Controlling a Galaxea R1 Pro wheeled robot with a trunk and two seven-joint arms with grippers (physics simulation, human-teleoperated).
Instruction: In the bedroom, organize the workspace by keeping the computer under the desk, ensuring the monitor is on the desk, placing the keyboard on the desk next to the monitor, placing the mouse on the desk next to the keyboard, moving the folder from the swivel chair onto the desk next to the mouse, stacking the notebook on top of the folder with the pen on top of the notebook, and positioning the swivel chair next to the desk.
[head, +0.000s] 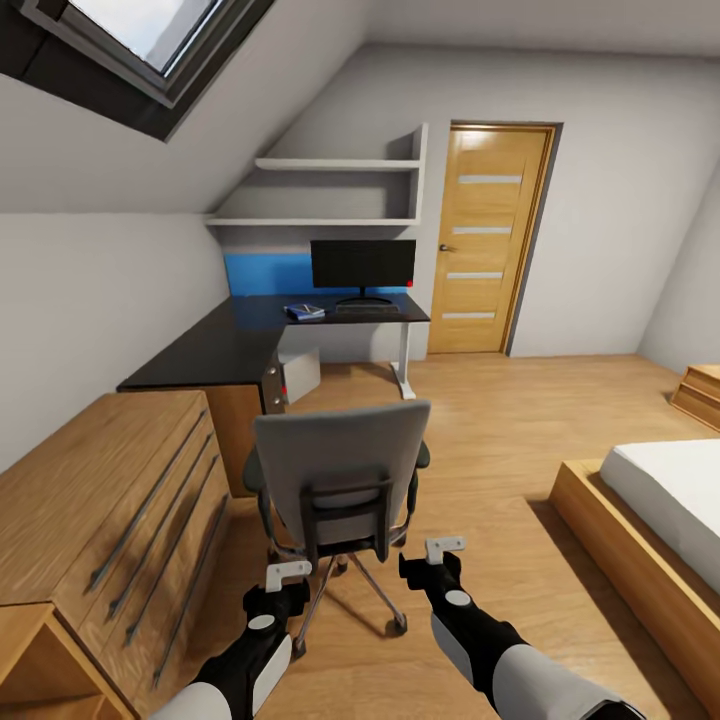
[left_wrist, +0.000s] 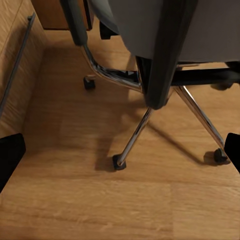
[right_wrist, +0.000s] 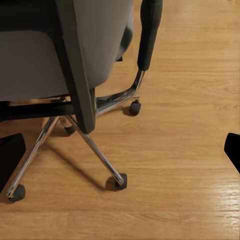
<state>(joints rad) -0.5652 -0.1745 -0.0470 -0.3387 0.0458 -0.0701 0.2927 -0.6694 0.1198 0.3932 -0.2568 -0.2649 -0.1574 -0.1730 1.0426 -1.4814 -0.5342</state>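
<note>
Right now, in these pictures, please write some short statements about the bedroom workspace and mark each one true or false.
1. The monitor stands on the desk. True.
2. The swivel chair is pushed under the desk. False: it stands apart on the floor, its back toward the robot.
3. The left gripper is shut on the chair's back. False: it is open, holding nothing.
4. The right gripper is open. True.
5. The computer sits under the desk. True.

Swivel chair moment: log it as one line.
swivel chair: on floor, short of desk, back toward robot | left gripper: open, empty | right gripper: open, empty | monitor: on desk
</note>
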